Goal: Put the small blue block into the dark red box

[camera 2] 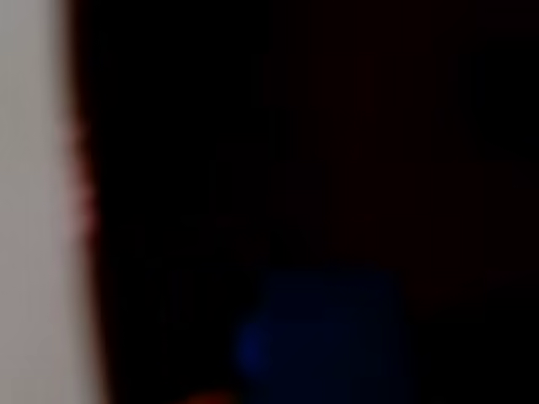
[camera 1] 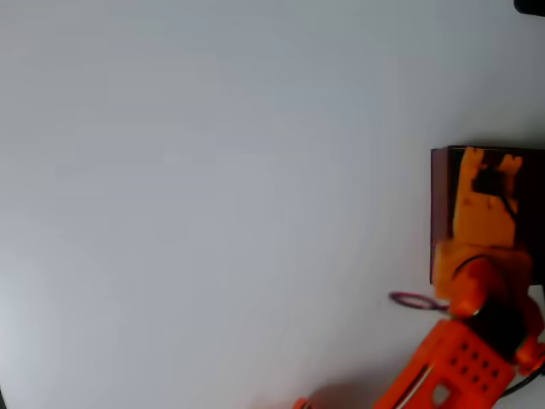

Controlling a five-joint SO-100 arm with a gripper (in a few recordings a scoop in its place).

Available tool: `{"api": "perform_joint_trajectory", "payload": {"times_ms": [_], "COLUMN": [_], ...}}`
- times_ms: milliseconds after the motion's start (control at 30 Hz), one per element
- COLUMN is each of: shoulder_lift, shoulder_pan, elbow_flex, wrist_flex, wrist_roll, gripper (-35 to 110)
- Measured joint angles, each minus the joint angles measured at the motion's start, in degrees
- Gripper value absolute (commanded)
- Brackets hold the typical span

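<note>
The dark red box stands at the right edge of the overhead view, its maroon left wall showing. My orange gripper reaches down inside it, its fingers over the dark interior. In the wrist view the box's near-black inside is blurred, and the small blue block is a dim blue patch at the bottom centre, very close to the camera. The fingers still hold the block.
The white table stretches wide to the left of the box. A thin purple wire loop lies beside the arm near the box's lower left corner. The arm's orange body fills the bottom right.
</note>
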Motion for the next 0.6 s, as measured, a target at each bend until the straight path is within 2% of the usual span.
{"api": "perform_joint_trajectory", "payload": {"times_ms": [67,133,300,600], "shoulder_lift": [-5.8,-11.0,-13.0,9.5], "shoulder_pan": [0.8,0.9,2.0,-4.9], "elbow_flex": [-2.9,-5.4,-6.4,3.5], "wrist_flex": [-1.7,-2.5,-2.5,5.3], "wrist_roll": [-2.3,-3.8,-6.1,-14.5], "gripper": [5,16,20,17]}}
